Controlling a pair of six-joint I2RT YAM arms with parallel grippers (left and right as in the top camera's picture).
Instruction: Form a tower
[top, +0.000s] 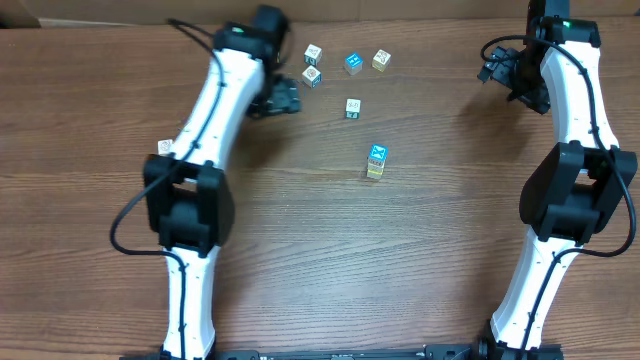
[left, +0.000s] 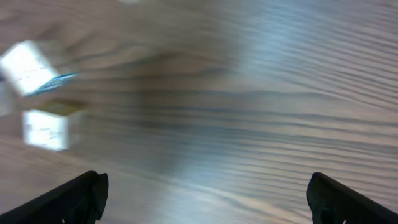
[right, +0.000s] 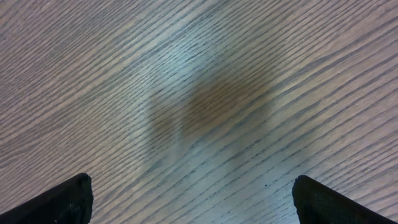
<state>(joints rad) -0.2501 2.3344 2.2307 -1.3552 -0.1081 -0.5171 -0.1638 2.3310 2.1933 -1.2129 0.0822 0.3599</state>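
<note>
The tower stands in the middle of the table as a short stack of small picture cubes, a blue-faced one on top and a yellow-green one under it. My left gripper is among the cubes, well away from the tower, open with nothing between its fingers. In the blurred left wrist view the left gripper faces bare wood, with two pale cubes off to its left. My right gripper hangs open over bare wood at the far right.
Several loose picture cubes lie at the back: two white ones by the left gripper, a blue one, a tan one and one nearer the tower. Another cube sits left of the left arm.
</note>
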